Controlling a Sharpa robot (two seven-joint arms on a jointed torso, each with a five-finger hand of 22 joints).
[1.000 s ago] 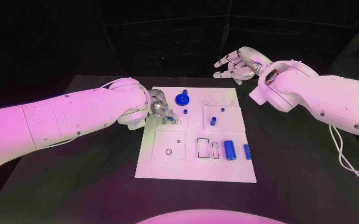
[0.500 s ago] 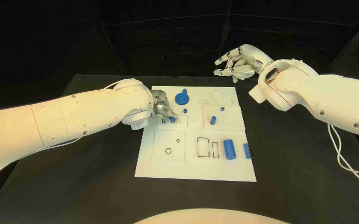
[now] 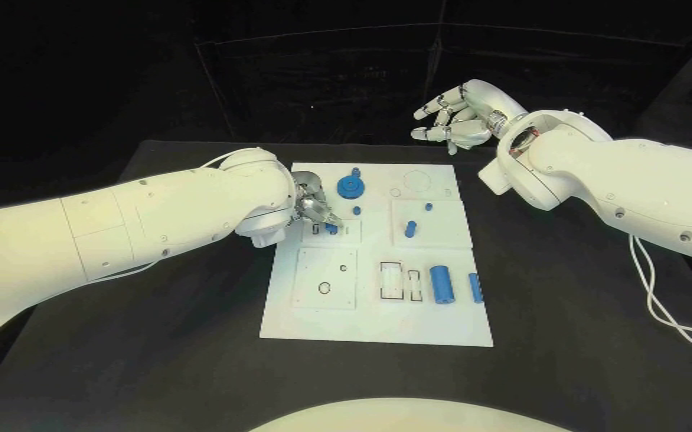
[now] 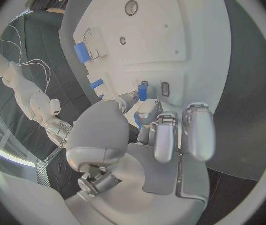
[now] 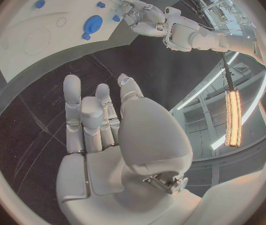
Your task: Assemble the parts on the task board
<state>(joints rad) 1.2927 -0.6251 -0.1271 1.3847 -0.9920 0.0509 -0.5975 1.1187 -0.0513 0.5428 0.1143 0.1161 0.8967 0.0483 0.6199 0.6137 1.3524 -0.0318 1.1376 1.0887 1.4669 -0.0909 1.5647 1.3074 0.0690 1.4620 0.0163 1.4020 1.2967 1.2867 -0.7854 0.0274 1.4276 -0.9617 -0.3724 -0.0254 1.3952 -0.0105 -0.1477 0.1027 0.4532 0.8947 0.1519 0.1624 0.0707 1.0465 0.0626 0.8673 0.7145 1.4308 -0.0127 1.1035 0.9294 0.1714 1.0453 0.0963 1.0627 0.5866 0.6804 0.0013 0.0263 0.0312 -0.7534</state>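
Head view: task board [image 3: 378, 322], white plate, mid-table [image 3: 173, 352]. My left hand [image 3: 313, 212] sits low over the board's left edge, upper part, fingers bunched on a small blue peg [image 3: 330, 229] beside two small slots. Blue round part w/ knob [image 3: 351, 190] near board's far edge, just beyond the hand. Two small blue pegs [image 3: 411, 231] stand in the square panel right of centre. Large blue cylinder [image 3: 443, 285] and slim blue bar [image 3: 476, 290] lie side by side near the right edge, next to a rectangular slot outline. My right hand [image 3: 459, 122] is raised beyond the board's far right corner, well off it, fingers apart, nothing in it.

Left wrist view: left hand [image 4: 164, 135] pinches the blue peg [image 4: 143, 91] btwn thumb and fingertip; peg end is at the board [image 4: 195, 30] by a small slot. Can't tell if it's seated.

Right wrist view: right hand [image 5: 98, 120] fingers extended, spread, empty, over black table. Board [image 5: 26, 50] w/ the round blue part [image 5: 92, 24] further off; left hand [image 5: 139, 15] at the board's edge.
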